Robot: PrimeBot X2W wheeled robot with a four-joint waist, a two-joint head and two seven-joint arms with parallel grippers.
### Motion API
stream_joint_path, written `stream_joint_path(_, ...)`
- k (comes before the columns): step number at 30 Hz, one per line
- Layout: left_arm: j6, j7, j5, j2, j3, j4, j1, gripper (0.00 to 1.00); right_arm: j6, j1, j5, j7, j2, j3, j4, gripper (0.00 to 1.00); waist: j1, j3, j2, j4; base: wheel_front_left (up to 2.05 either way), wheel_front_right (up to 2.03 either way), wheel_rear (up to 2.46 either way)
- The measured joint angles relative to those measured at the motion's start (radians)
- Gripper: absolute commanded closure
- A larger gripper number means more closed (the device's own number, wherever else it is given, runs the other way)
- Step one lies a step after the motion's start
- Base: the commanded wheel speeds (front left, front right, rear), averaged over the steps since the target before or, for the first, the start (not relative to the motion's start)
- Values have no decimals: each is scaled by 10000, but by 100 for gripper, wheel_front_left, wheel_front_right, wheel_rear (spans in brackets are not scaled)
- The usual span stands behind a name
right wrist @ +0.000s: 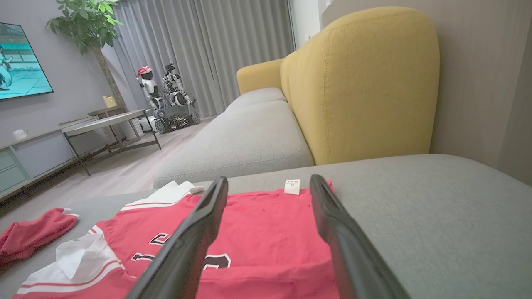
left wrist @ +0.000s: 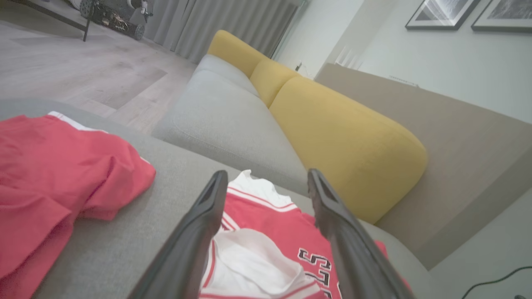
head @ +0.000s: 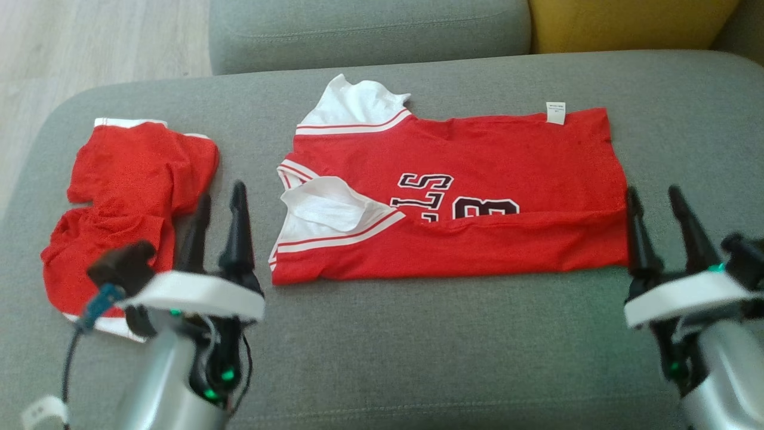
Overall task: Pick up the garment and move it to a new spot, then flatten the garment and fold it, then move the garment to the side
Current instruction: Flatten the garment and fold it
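Observation:
The garment (head: 477,161), a red jersey with white sleeves and dark lettering, lies flat across the middle of the grey seat (head: 418,346). Its near long edge is folded up over the lettering. My left gripper (head: 222,194) hovers open just off the jersey's sleeve end, holding nothing. My right gripper (head: 653,192) stands open at the hem end, also holding nothing. In the left wrist view the open left gripper (left wrist: 267,175) frames the garment's (left wrist: 266,211) white sleeve. The right wrist view looks between the open fingers of the right gripper (right wrist: 269,179) along the garment (right wrist: 257,224) toward its white tag.
A second red piece of clothing (head: 131,179) lies crumpled at the seat's left end, close beside my left gripper. Grey sofa cushions (head: 370,30) and a yellow backrest (head: 627,24) stand behind. Wooden floor (head: 89,42) lies beyond the left edge.

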Motion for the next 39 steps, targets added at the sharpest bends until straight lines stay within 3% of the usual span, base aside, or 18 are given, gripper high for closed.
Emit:
stream_joint_path(8, -194, 0, 1407, -359, 35, 662, 721, 0, 0, 1077, -1267, -48, 1053, -872, -564, 0, 0, 44, 0, -330, 0, 0, 0)
stream_joint_path(12, 38, 0, 2107, -370, -82, 1774, 543, 0, 0, 1058, -1434, -48, 1252, -945, -771, 0, 0, 69, 0, -607, 0, 0, 0)
stream_joint_path(15, 497, 17, 2477, -399, -288, 3266, -6, 0, 0, 1057, -1501, -50, 1292, -945, -863, 0, 0, 115, 0, -901, 0, 0, 0)
stream_joint_path(21, 995, 244, 2721, -387, -290, 4815, -842, 0, 0, 1048, -1434, -50, 1409, -1037, -986, 0, 0, 308, 0, -1223, 0, 0, 0)
stream_joint_path(29, 936, 895, 2976, -385, -706, 6406, -1632, 0, 0, 1006, -1189, -50, 1499, -1160, -1118, 0, 0, 547, 0, -1472, 0, 0, 0)
stream_joint_path(30, 855, 951, 2976, -376, -765, 6527, -1712, 15, 0, 993, -1189, -50, 1498, -1170, -1126, 0, 0, 532, 0, -1477, 0, 0, 0)
stream_joint_path(31, 748, 1064, 2974, -376, -828, 6635, -1796, 68, 0, 976, -1189, -50, 1498, -1172, -1137, 0, 0, 511, 0, -1477, 0, 0, 0)
stream_joint_path(32, 616, 1135, 2974, -376, -897, 6725, -1860, 100, 0, 961, -1189, -50, 1498, -1181, -1141, 0, 0, 491, 0, -1468, 0, 0, 0)
stream_joint_path(39, 274, 683, 2755, -456, -974, 6918, -1945, 100, 0, 956, -1189, -27, 1482, -1329, -986, 0, 0, 395, 0, -1313, 0, 0, 0)
